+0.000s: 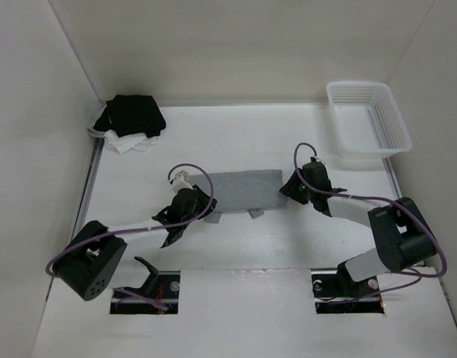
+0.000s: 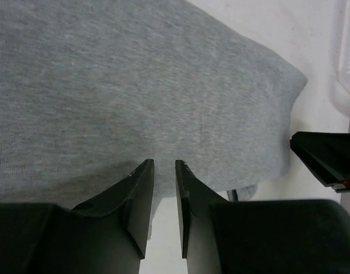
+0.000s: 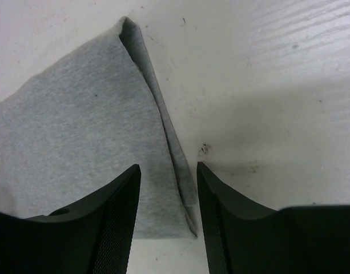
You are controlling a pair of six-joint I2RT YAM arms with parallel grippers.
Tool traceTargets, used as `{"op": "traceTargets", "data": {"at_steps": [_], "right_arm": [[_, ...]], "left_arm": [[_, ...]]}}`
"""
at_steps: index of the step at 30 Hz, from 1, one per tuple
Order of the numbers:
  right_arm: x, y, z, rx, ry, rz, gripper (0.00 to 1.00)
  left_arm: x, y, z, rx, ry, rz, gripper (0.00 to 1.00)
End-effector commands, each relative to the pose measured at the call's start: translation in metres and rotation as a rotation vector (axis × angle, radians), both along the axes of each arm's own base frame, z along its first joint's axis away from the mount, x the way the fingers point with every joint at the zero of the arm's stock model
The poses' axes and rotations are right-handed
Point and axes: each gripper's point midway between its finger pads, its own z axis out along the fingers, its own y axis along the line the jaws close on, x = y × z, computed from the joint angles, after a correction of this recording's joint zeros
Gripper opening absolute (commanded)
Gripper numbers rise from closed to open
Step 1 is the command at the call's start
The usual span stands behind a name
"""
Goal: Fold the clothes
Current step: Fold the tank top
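The clothes (image 1: 247, 191) lie as a flat, folded light-grey band in the middle of the white table, with a small flap sticking out of the near edge. My left gripper (image 1: 207, 203) is at the band's left end. In the left wrist view its fingers (image 2: 141, 188) stand a narrow gap apart with only table between them, and the clothes (image 2: 135, 85) lie just past the tips. My right gripper (image 1: 286, 190) is at the right end. It (image 3: 168, 166) is open over the near right corner of the clothes (image 3: 77, 131), holding nothing.
A pile of black and white clothes (image 1: 131, 119) sits in the far left corner. A white plastic basket (image 1: 370, 119) stands at the far right. White walls close in the table on three sides. Both arm bases sit at the near edge.
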Motion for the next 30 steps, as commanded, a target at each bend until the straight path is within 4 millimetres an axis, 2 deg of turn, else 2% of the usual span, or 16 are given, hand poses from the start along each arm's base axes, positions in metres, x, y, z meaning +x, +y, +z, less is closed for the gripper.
{"op": "traceTargets", "data": {"at_steps": [1, 5, 8, 12, 16, 18, 22, 26, 30], "right_arm": [[0.012, 0.007, 0.007, 0.030, -0.018, 0.012, 0.48], [0.009, 0.009, 0.003, 0.051, 0.000, 0.006, 0.42], [0.007, 0.010, -0.001, 0.065, 0.019, -0.003, 0.38], [-0.007, 0.026, -0.009, 0.085, 0.052, 0.021, 0.37], [-0.014, 0.028, -0.014, 0.107, 0.051, -0.004, 0.38], [-0.014, 0.029, -0.015, 0.119, 0.046, -0.010, 0.35], [-0.006, 0.029, -0.011, 0.142, 0.011, -0.044, 0.18], [0.004, 0.016, 0.005, 0.133, -0.078, -0.119, 0.08], [0.004, 0.003, 0.036, 0.116, -0.193, -0.147, 0.02]], "left_arm": [[0.022, -0.002, 0.020, -0.093, -0.098, 0.081, 0.20], [0.016, 0.020, 0.006, -0.067, -0.088, 0.118, 0.20], [0.016, 0.046, 0.000, -0.032, -0.089, 0.159, 0.20], [0.019, 0.073, 0.005, -0.008, -0.113, 0.205, 0.20], [0.026, 0.086, 0.011, 0.018, -0.140, 0.226, 0.20], [0.028, 0.086, 0.014, 0.007, -0.148, 0.220, 0.20], [0.028, 0.074, 0.022, -0.006, -0.164, 0.174, 0.20], [0.024, 0.061, 0.028, -0.014, -0.184, 0.136, 0.20], [0.022, 0.056, 0.032, -0.017, -0.196, 0.126, 0.20]]}}
